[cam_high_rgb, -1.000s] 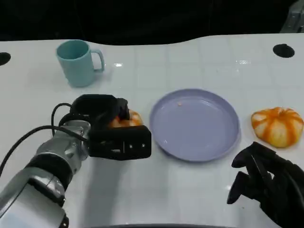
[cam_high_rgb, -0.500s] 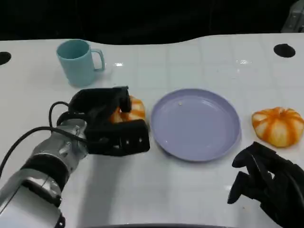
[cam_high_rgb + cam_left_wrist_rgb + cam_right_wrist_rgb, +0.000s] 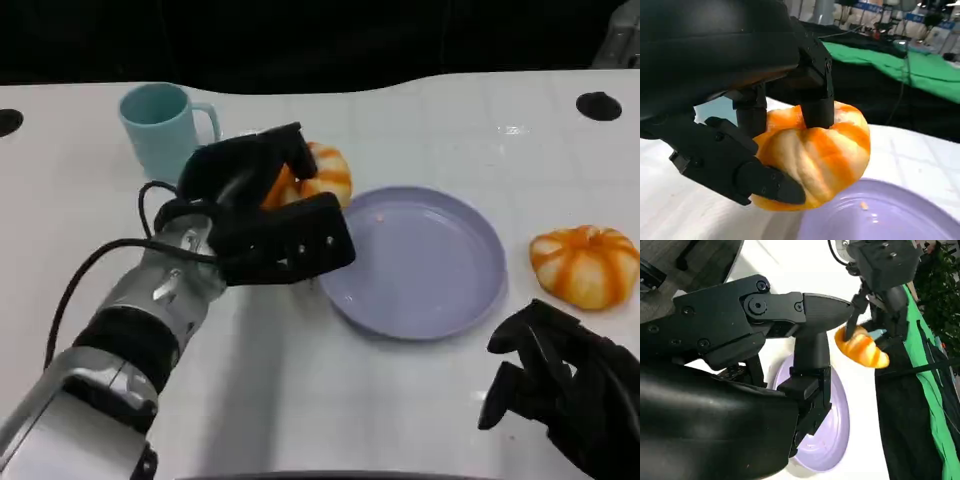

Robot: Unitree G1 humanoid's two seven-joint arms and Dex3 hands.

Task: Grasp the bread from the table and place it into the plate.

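Note:
My left hand (image 3: 262, 215) grips an orange-and-cream striped bread (image 3: 318, 172) and holds it above the table, just beyond the left rim of the lavender plate (image 3: 430, 290). The left wrist view shows the bread (image 3: 817, 152) clamped between black fingers (image 3: 815, 85), with the plate's rim (image 3: 880, 220) below it. A second striped bread (image 3: 585, 264) lies on the table right of the plate. My right hand (image 3: 560, 385) hovers at the near right with nothing in it, fingers loosely curled. In the right wrist view the held bread (image 3: 862, 350) hangs beside the plate (image 3: 832, 430).
A teal mug (image 3: 162, 128) stands at the far left, behind my left hand. The white table (image 3: 400, 130) ends at a dark far edge, with a black round hole (image 3: 598, 105) at the far right.
My left hand has lifted the bread off the table and carried it up and to the right, toward the plate's rim. The right hand has stayed put.

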